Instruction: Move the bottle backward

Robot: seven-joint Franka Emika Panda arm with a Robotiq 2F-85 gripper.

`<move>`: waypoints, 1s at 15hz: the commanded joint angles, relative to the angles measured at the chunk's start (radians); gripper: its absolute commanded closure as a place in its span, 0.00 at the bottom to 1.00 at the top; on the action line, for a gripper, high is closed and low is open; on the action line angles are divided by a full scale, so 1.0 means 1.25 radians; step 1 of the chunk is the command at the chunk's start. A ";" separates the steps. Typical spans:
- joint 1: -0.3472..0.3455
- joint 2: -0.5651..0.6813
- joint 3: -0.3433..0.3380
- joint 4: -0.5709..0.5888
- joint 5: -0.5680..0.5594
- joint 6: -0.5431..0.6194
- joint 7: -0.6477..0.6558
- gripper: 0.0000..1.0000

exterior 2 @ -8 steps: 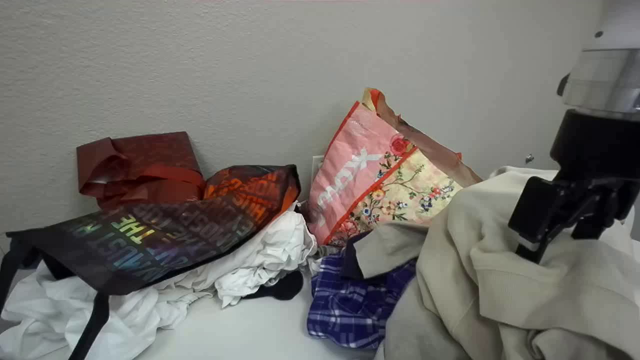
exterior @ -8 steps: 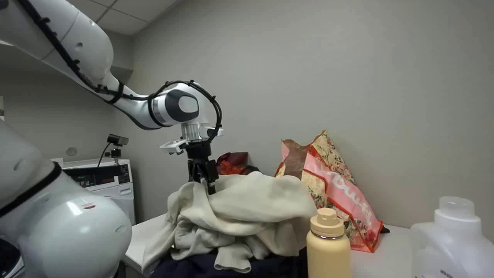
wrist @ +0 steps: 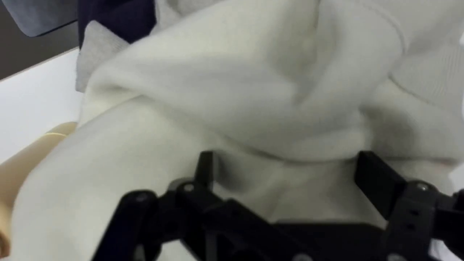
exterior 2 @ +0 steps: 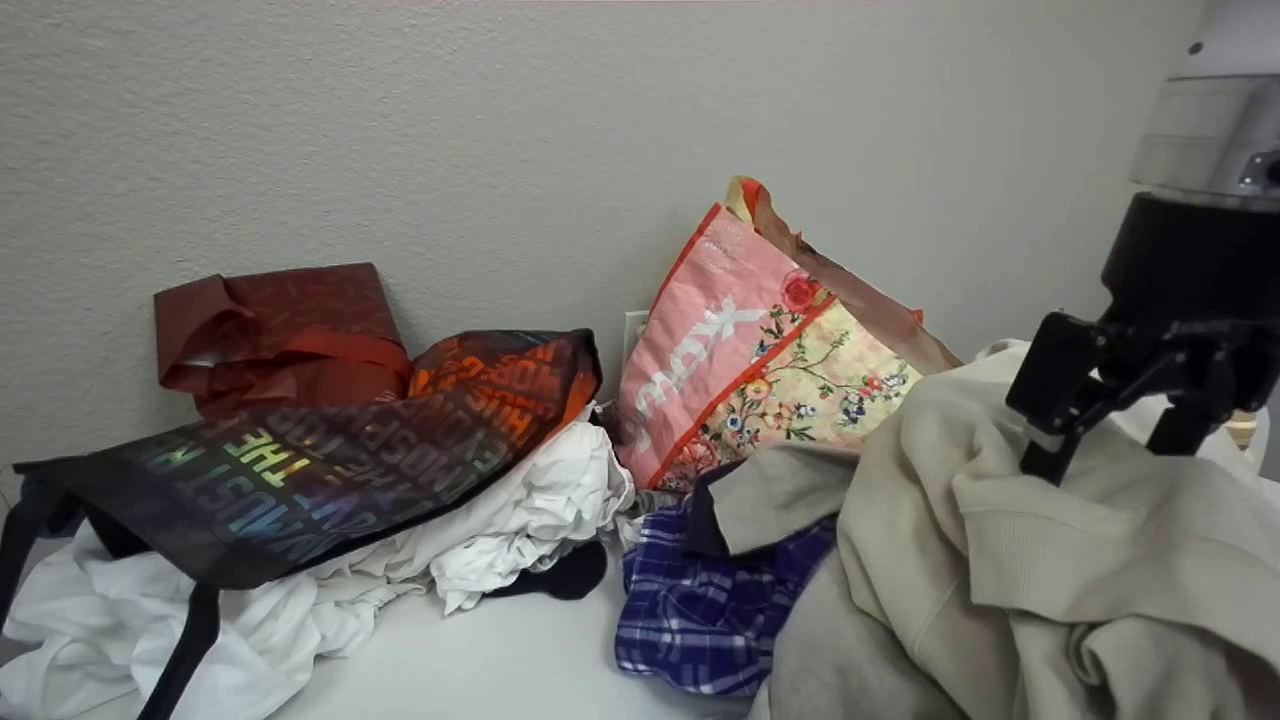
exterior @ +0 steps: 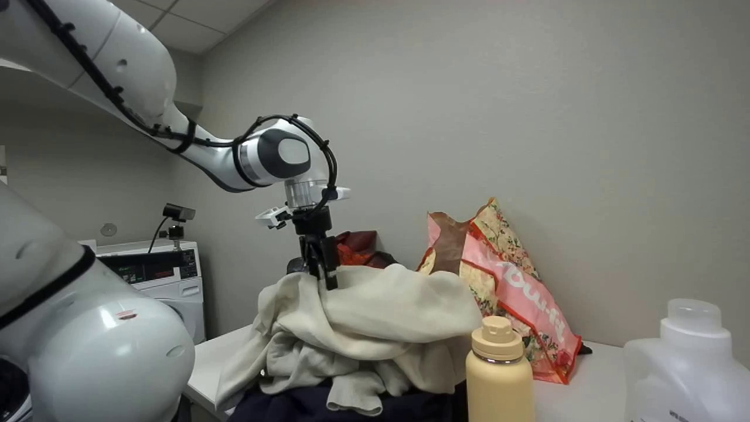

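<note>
The tan-yellow bottle (exterior: 499,381) stands upright at the front right of the cloth pile in an exterior view; its lower part is cut off by the frame edge. In the wrist view the bottle (wrist: 30,159) shows at the left edge, partly hidden by cloth. In an exterior view a small tan bit (exterior 2: 1242,425), perhaps its cap, shows behind the gripper. My gripper (exterior: 326,282) is at the top of the cream sweatshirt (exterior: 398,302), away from the bottle. In the wrist view the gripper (wrist: 284,163) has its fingers wide apart with cloth beneath; no grasp shows.
A translucent white jug (exterior: 685,369) stands right of the bottle. A floral and pink bag (exterior: 515,293) leans on the wall behind. A plaid cloth (exterior 2: 715,610), white cloth (exterior 2: 540,490) and a dark printed bag (exterior 2: 330,480) lie further along the table.
My gripper has risen a little and moved slightly right in an exterior view. The sweatshirt folds have shifted slightly. The bottle has not moved.
</note>
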 commanded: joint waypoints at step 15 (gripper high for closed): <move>-0.331 0.194 -0.175 0.221 -0.249 -0.002 0.411 0.00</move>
